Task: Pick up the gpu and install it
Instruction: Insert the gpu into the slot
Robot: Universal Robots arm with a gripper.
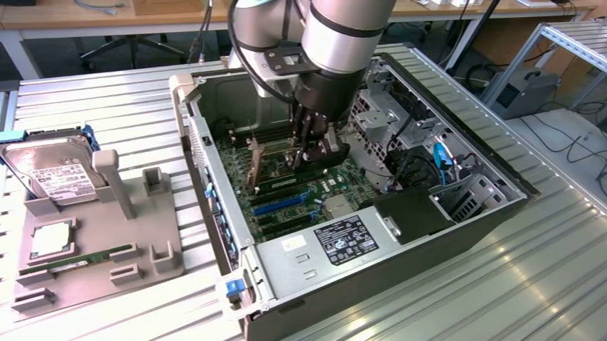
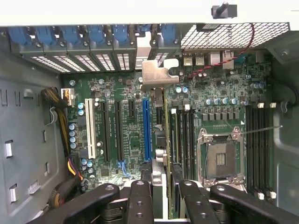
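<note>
- The open grey metal computer case point(image 1: 474, 220) lies on the slatted metal table point(image 1: 114, 106), with the green motherboard point(image 1: 284, 199) in it.
- The grey plastic parts holder point(image 1: 95, 241) lies at the exterior view's left of the case.
- The silver hard drive with a white label point(image 1: 52, 174) rests in that holder.
- The black two-fingered gripper point(image 1: 308, 153) reaches into the case, above the motherboard, holding upright the thin black gpu card with a silver bracket point(image 2: 160, 116).

No text, brand or number is legible in either view.

Label-bearing surfaces noted:
- Black label point(image 1: 345, 244) with white print and a round mark, on the grey power supply point(image 1: 303, 259) inside the computer case point(image 1: 399, 277); characters too small to read.
- White label point(image 1: 59, 179) with rows of dark print, on the silver hard drive point(image 1: 47, 170) standing in the grey holder point(image 1: 90, 245) on the bench; unreadable.
- Motherboard point(image 2: 135, 140), wrist view: white markings, none decipherable.
</note>
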